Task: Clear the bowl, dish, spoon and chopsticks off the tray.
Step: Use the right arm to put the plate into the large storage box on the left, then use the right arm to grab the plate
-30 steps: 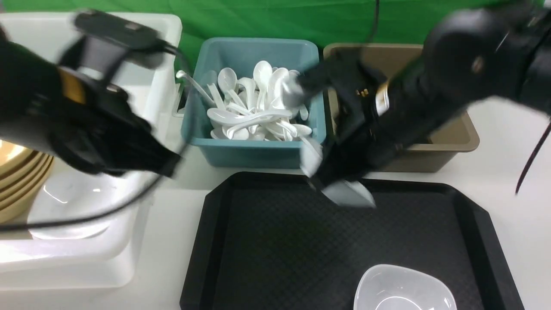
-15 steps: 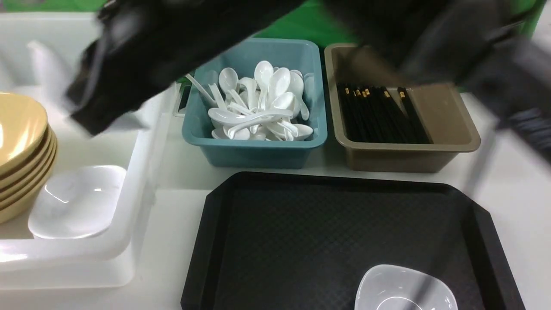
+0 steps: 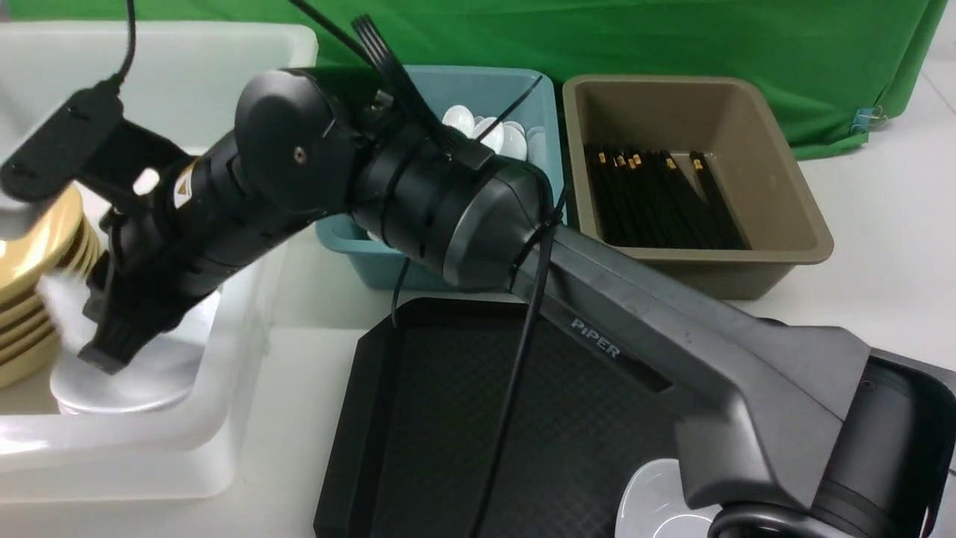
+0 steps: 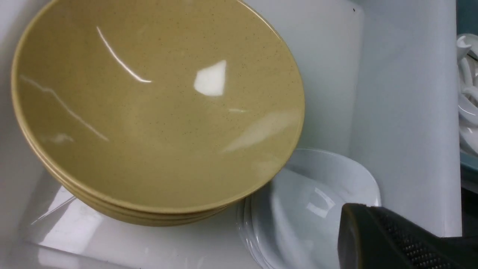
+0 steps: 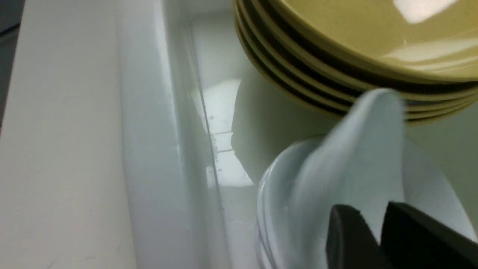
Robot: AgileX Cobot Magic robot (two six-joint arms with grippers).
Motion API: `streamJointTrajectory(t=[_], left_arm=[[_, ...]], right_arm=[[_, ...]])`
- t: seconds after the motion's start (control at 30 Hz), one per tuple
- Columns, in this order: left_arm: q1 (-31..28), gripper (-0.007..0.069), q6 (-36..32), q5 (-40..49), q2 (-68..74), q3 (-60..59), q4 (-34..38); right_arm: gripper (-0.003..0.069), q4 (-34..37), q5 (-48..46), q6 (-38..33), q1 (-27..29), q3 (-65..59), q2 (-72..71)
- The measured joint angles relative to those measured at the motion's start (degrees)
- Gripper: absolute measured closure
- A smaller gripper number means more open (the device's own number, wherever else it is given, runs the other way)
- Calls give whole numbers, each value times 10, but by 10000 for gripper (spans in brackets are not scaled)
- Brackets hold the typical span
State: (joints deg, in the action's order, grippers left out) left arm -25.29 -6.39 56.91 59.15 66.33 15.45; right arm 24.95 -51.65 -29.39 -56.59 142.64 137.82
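**White dish tilted over the stack in the left bin**

The right arm reaches across from the near right to the left. It passes over the large flat black plastic tray (image 3: 433, 418) and into the big translucent white plastic bin (image 3: 224, 426). The right gripper (image 5: 371, 220) hangs over a stack of white dishes (image 4: 310, 209) on the bin floor. A small white squarish dish (image 5: 358, 149) tilts up from between its jaws. The jaws stand narrowly apart with the dish's edge in the gap. The dish is blurred, so I cannot tell whether they pinch it or it lies loose. Its raised edge comes close to the stack of mustard-yellow glossy bowls (image 4: 157, 104), which sits just left of the white stack in the same bin.

The left gripper (image 4: 373, 235) shows only as one dark tip in its wrist view, above the white stack. Its jaws are closed.

A second white dish (image 3: 653, 501) sits at the tray's near right corner, half hidden by the arm. Beyond the tray, the teal plastic bin (image 3: 358, 261) holds white plastic spoons (image 3: 497, 138). To its right, the brown plastic bin (image 3: 792, 224) holds the black chopsticks with gold bands (image 3: 661, 198), lying side by side.
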Motion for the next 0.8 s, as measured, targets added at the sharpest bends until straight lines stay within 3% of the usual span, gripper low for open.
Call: streamJointTrajectory(t=[0.13,0.23,0.3,0.4,0.43,0.5,0.57,0.6,0.63,0.7,0.73,0.8], left_arm=[[0,639,-9,0,0,0,2],[0,638,-11,0,0,0,6],[5,638,-24,4,0,0,26],[49,638,-57,10,0,0,58],[82,638,-74,14,0,0,72],[154,638,-109,25,0,0,91],[239,638,-135,29,0,-5,102],[248,638,-137,29,0,-6,103],[317,638,-150,29,1,-12,105],[372,638,-158,30,2,-18,105],[427,638,-161,29,6,-28,98],[456,638,-161,27,9,-34,90]], right_arm=[[302,-3,-37,0,0,7,-6],[266,-32,-95,19,2,21,-21],[323,-114,-155,86,5,42,-48],[482,-231,-170,154,21,40,-107],[561,-260,-172,172,34,28,-139],[624,-286,-172,194,58,-22,-200],[633,-296,-171,207,82,-103,-270],[633,-296,-171,209,84,-112,-277],[629,-299,-172,219,101,-199,-334],[617,-299,-172,233,114,-285,-382],[593,-297,-173,248,125,-389,-432],[568,-292,-171,257,128,-455,-462]])
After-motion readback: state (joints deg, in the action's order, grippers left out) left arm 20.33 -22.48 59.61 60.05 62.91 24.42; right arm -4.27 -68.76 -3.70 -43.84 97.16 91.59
